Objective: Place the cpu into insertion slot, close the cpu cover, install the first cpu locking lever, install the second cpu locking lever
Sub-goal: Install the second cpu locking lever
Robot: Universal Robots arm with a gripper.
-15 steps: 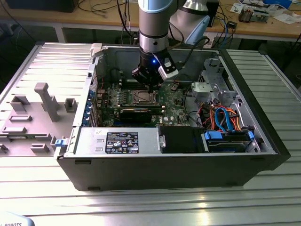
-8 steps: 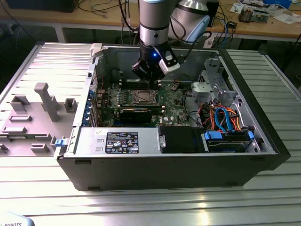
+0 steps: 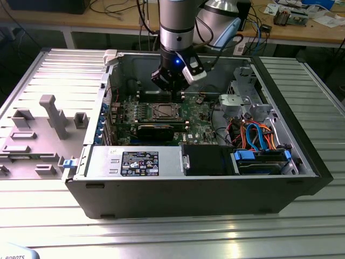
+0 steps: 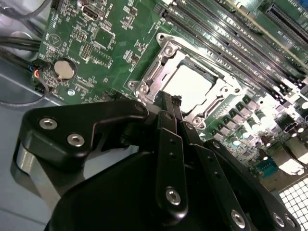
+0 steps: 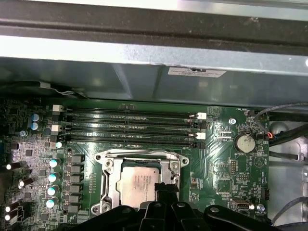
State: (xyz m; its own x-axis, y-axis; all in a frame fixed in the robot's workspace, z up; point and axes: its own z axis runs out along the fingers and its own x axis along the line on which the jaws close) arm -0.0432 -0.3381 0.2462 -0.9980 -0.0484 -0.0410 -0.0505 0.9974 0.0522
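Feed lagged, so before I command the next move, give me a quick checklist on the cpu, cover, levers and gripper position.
1. Cpu seated flat: ok.
2. Cover down around the cpu: ok, its frame appears to lie flat.
3. Both levers latched: cannot tell.
4. Gripper at the cover's edge: ok, low beside it in both wrist views.
5. Cables away from the cover: ok, off to the exterior view's right.
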